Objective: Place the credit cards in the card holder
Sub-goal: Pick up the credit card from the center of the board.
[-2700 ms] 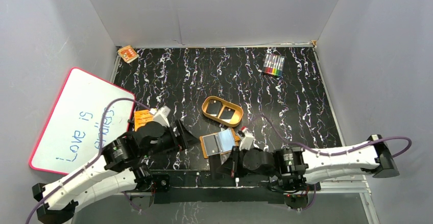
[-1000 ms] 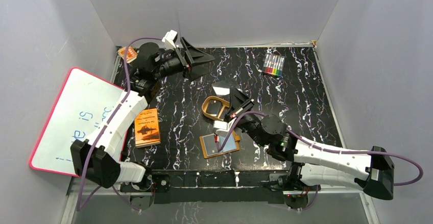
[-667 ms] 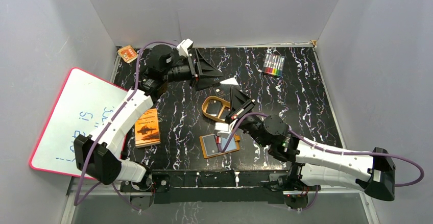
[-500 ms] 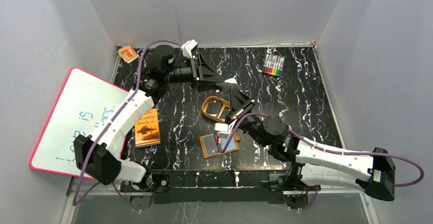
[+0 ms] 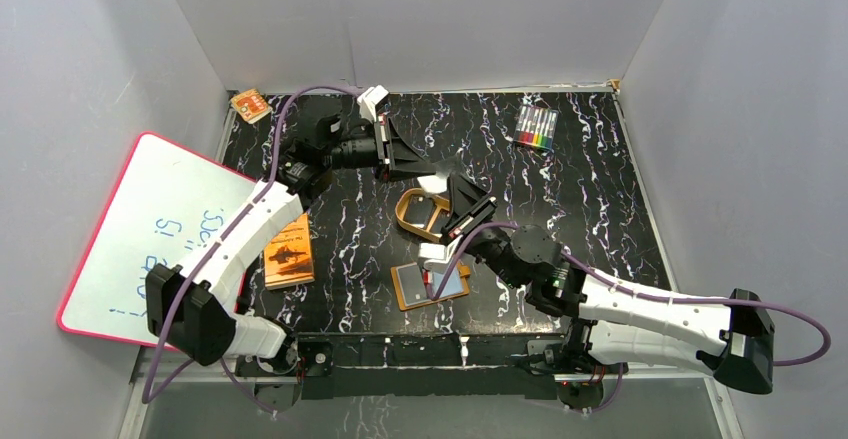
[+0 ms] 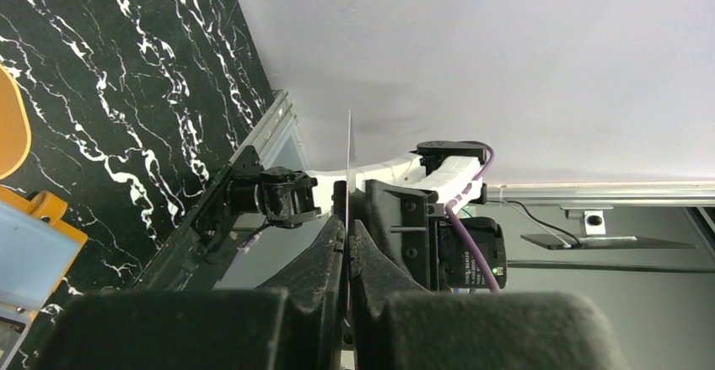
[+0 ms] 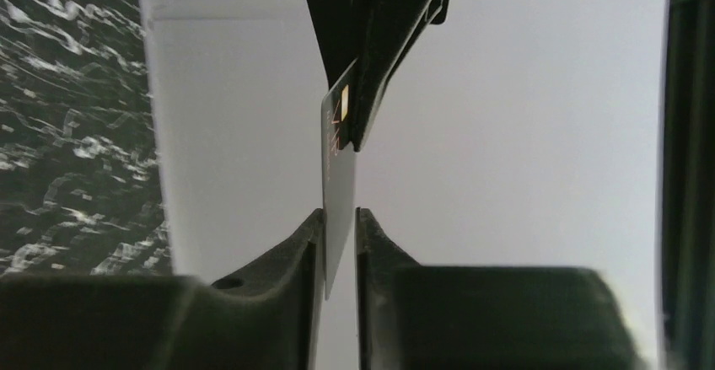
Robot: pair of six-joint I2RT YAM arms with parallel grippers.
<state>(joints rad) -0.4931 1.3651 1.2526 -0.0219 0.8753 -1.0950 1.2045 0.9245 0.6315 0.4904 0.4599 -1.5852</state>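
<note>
While I watch from overhead, the card holder (image 5: 432, 284) lies open close to the near edge of the table (image 5: 600, 189), pale blue sleeve up, just nearer than the tan oval tray (image 5: 408, 221). Farther out, above the tray's far rim, the right gripper (image 7: 340, 222) has its jaws narrowly either side of one end of a pale credit card (image 7: 339, 168) held on edge, and I cannot tell whether they pinch it or merely flank it. From the left, the left gripper (image 6: 347, 227) is clamped tight on the card's other end.
</note>
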